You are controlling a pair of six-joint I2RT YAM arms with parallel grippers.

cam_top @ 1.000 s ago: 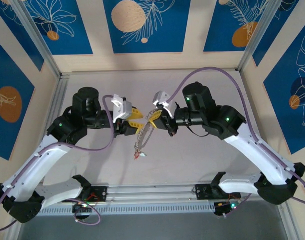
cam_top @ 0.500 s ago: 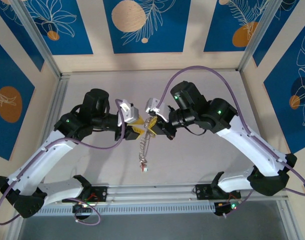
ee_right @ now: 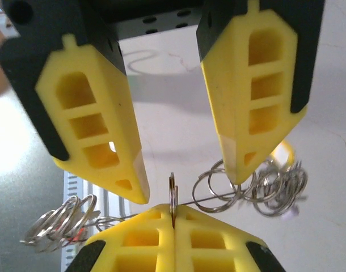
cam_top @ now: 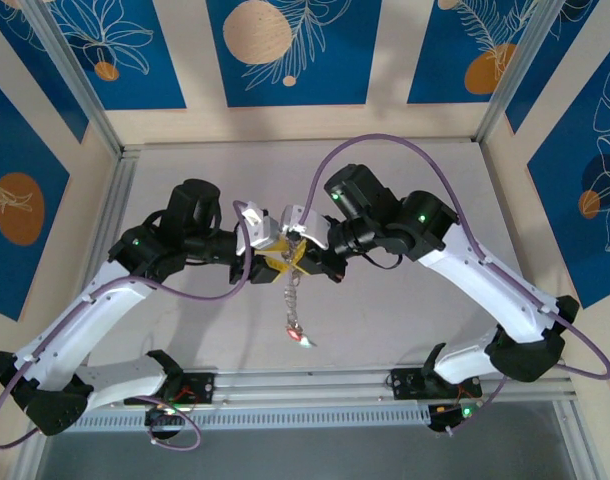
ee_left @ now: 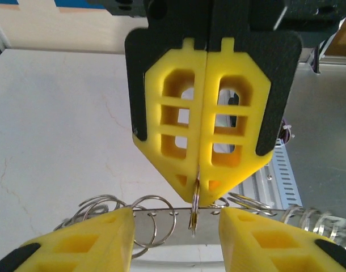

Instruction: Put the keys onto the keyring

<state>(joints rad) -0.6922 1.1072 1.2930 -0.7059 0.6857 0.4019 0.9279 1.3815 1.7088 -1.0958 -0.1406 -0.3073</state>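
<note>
The pale grey surface lies well below the work. The white left arm and white right arm are raised and meet nose to nose above its middle, presumably so the load can hang free without dragging.

The right end effector is clenched, its yellow pads pinching a small metal split ring that stands upright and edge-on. I judge that this pose offers the ring's opening to the wire. The left end effector is released, its yellow fingers spread wide to either side of that ring and touching nothing I can make out; it looks placed to take or steady the wire next.

The thin grey metal wire keyring runs crosswise just behind the pinched ring, between the two sets of fingers. Whether it passes through that ring I cannot tell. Seen from above, it hangs from the meeting point toward the near edge.

The loop is the only holder here — bunches of small steel rings sit on it at both sides. The keys, a red tag among them, dangle at its lowest end.
</note>
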